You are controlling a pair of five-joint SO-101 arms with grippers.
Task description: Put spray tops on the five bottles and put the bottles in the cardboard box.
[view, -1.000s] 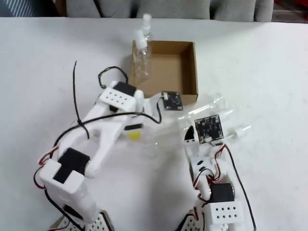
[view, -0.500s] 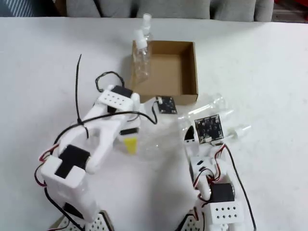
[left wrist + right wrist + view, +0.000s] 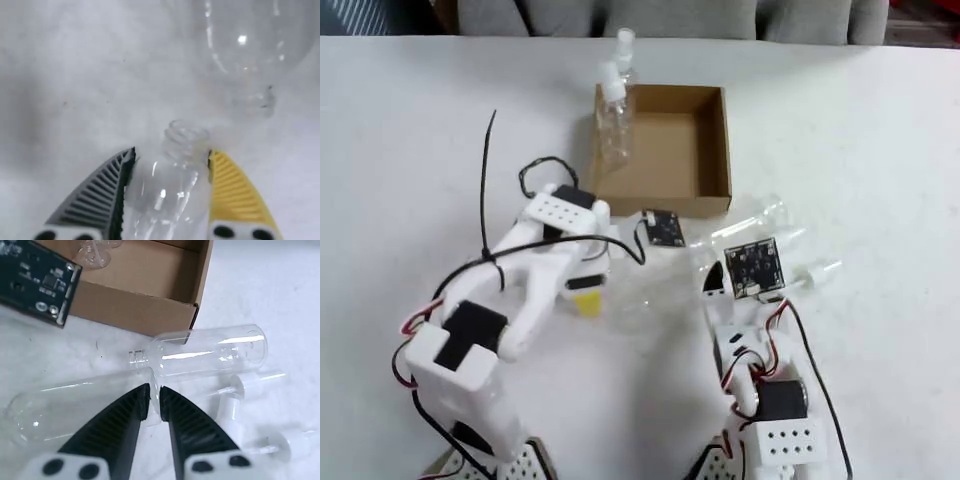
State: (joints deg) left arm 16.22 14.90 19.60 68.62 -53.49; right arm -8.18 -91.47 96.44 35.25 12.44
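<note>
My left gripper (image 3: 171, 152) has its grey and yellow fingers closed on a clear bottle (image 3: 167, 195) whose neck is open, without a top. Beyond it lies a second clear bottle (image 3: 250, 40). From above, the left gripper (image 3: 587, 297) hangs over the table in front of the cardboard box (image 3: 728, 150). My right gripper (image 3: 155, 392) is shut, with its black tips against the base of a lying bottle (image 3: 210, 352); another uncapped bottle (image 3: 70, 400) lies beside it. Loose spray tops (image 3: 235, 395) rest close by. Two bottles with tops (image 3: 614, 120) stand at the box's far left corner.
The box wall (image 3: 135, 305) stands just beyond the lying bottles. A spray top (image 3: 818, 270) lies to the right of the right arm (image 3: 752, 265). A black cable (image 3: 485, 190) loops off the left arm. Grey chairs line the far table edge.
The left arm has drawn back only slightly from the box toward the front left. The right arm has not moved.
</note>
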